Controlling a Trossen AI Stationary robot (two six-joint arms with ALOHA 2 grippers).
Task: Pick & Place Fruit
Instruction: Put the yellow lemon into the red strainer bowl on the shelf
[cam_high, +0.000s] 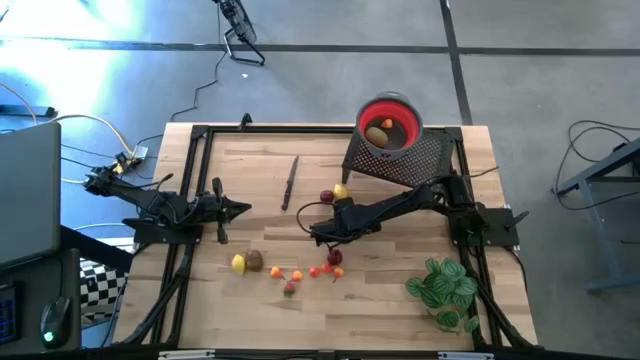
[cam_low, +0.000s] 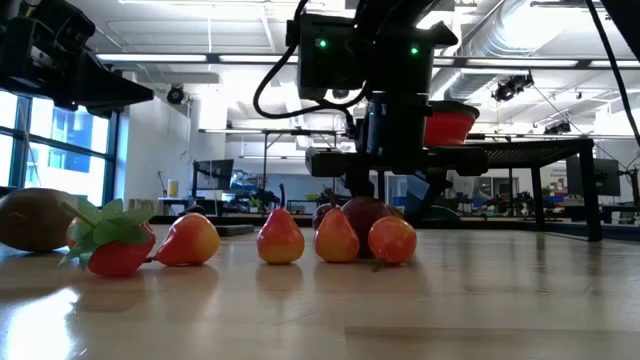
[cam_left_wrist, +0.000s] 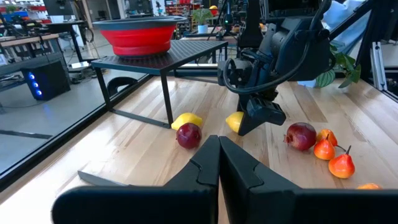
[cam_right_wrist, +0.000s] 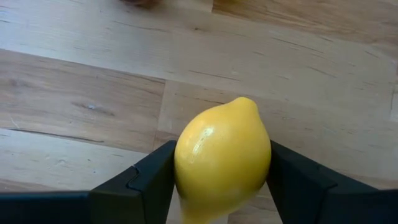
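Bright, even indoor light. High view: blue-white glare on floor (cam_high: 60, 60) at 10 o'clock. Low view: ceiling lights and windows backlight the arm, near desk (cam_low: 320, 310) soft, glossy reflections. Right wrist: lemon (cam_right_wrist: 222, 158) sharp, small highlight, top edge blurred.

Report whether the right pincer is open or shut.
Shut on the lemon: the right pincer has a finger pressed against each side of it.

A: Where does the bowl (cam_high: 389, 122) sit?
B: On the raised rack (cam_high: 400, 160) at the table's (cam_high: 260, 170) far edge, with fruit inside it.

A: And the knife (cam_high: 290, 183)?
B: Left of the rack, mid-table.

A: The loose fruit (cam_high: 288, 271)?
B: Mostly in a loose row a bit front of mid-table, with two pieces by the rack's front left leg; the plant (cam_high: 443, 288) lies at the front right corner.
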